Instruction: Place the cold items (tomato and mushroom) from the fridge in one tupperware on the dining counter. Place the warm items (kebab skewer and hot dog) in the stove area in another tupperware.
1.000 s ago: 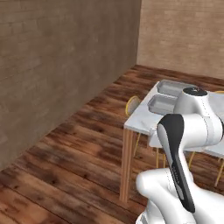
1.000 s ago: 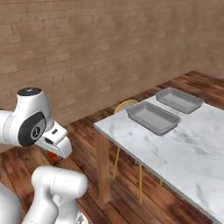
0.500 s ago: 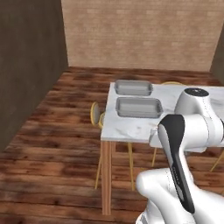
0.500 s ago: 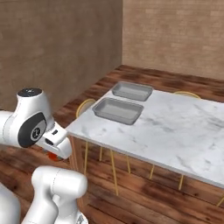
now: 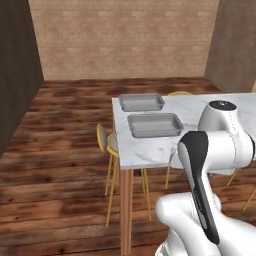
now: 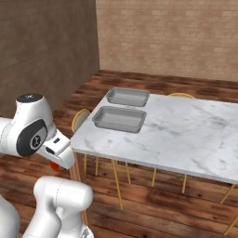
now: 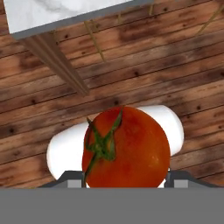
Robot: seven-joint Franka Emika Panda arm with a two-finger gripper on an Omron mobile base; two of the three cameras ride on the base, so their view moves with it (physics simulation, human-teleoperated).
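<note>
My pincer (image 7: 124,183) is clamped on the tomato (image 7: 126,148), which sits tight between my fingers with its green stem facing the hand camera; being round, it has no long axis to line up. In the right base view a sliver of red shows under my hand at the pincer (image 6: 55,165), held low beside my own body, below the level of the worktop (image 6: 186,135).

What matters next, I judge, is the way up and forward. Both tupperware trays lie ahead of the pincer and above it, near the worktop's left end. The nearer tray (image 5: 154,124) is closest to my pincer; the farther tray (image 5: 141,102) lies just beyond it, apart from it. Both look empty. Each tray's long axis runs across my line of reach, side to side, so I would lift over the worktop's edge and the near rim.
</note>
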